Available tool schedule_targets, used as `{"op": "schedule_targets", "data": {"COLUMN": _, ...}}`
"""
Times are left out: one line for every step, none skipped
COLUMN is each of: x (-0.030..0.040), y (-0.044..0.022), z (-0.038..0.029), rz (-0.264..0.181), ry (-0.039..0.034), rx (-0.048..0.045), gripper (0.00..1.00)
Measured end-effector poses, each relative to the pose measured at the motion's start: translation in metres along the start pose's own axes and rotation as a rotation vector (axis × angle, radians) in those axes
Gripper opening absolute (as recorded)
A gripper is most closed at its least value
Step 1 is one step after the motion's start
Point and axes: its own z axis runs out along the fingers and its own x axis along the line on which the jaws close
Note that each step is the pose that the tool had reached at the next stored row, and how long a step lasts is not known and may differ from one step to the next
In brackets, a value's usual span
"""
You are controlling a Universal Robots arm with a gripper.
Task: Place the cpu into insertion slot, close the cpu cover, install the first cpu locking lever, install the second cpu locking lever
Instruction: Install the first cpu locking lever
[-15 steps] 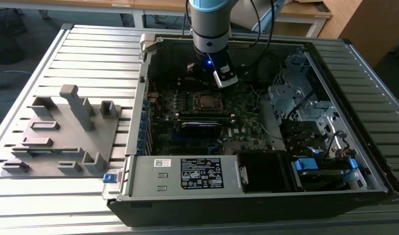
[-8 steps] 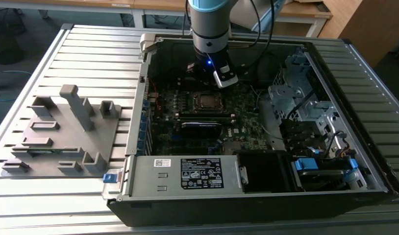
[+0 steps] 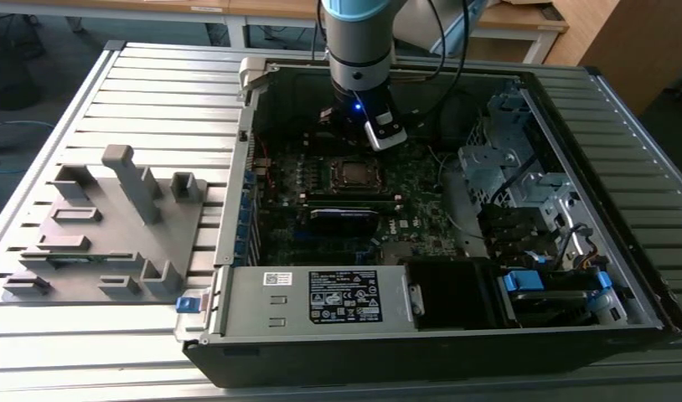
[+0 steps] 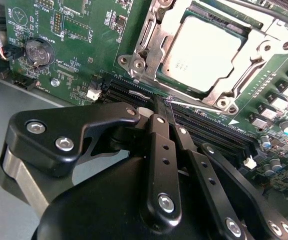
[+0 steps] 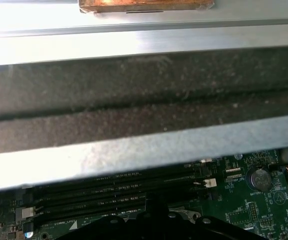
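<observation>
The arm (image 3: 361, 50) stands vertical inside the computer case (image 3: 453, 362), its gripper (image 4: 160, 104) closed, tips at the locking lever (image 4: 200, 109) beside the cpu cover (image 4: 148, 46).

Silver-grey cpu (image 4: 206, 52), silver cpu cover (image 4: 151, 45), green motherboard (image 4: 73, 45).

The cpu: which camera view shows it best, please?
The second wrist view. There the cpu is large and close, its silver top framed by the cpu cover. In the exterior view the cpu is a small square on the motherboard. The first wrist view faces the memory slots.
</observation>
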Motion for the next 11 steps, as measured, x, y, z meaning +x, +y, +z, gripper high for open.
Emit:
{"op": "schedule_targets", "data": {"x": 0.0000, "y": 0.0000, "z": 0.0000, "rz": 0.000, "ry": 0.0001, "rx": -0.0002, "gripper": 0.10}}
{"op": "schedule_targets", "data": {"x": 0.0000, "y": 0.0000, "z": 0.0000, "rz": 0.000, "ry": 0.0000, "rx": -0.0002, "gripper": 0.10}}
{"op": "schedule_targets", "data": {"x": 0.0000, "y": 0.0000, "z": 0.0000, "rz": 0.000, "ry": 0.0001, "rx": -0.0004, "gripper": 0.10}}
{"op": "schedule_targets", "data": {"x": 0.0000, "y": -0.0001, "z": -0.0001, "rz": 0.000, "ry": 0.0003, "rx": -0.0016, "gripper": 0.10}}
{"op": "schedule_targets", "data": {"x": 0.0000, "y": -0.0001, "z": -0.0001, "rz": 0.000, "ry": 0.0005, "rx": -0.0032, "gripper": 0.10}}
{"op": "schedule_targets", "data": {"x": 0.0000, "y": -0.0001, "z": 0.0000, "rz": 0.001, "ry": 0.0005, "rx": -0.0046, "gripper": 0.10}}
{"op": "schedule_targets", "data": {"x": 0.0000, "y": -0.0001, "z": 0.0000, "rz": 0.001, "ry": 0.0006, "rx": -0.0051, "gripper": 0.10}}
{"op": "schedule_targets", "data": {"x": 0.0000, "y": 0.0000, "z": 0.0000, "rz": 0.001, "ry": 0.0007, "rx": -0.0053, "gripper": 0.10}}
{"op": "schedule_targets", "data": {"x": 0.0000, "y": 0.0000, "z": 0.0000, "rz": 0.001, "ry": 0.0007, "rx": -0.0053, "gripper": 0.10}}
{"op": "schedule_targets", "data": {"x": 0.0000, "y": -0.0001, "z": 0.0000, "rz": 0.001, "ry": 0.0008, "rx": -0.0052, "gripper": 0.10}}
{"op": "schedule_targets", "data": {"x": 0.0000, "y": -0.0001, "z": 0.0000, "rz": 0.001, "ry": 0.0008, "rx": -0.0052, "gripper": 0.10}}
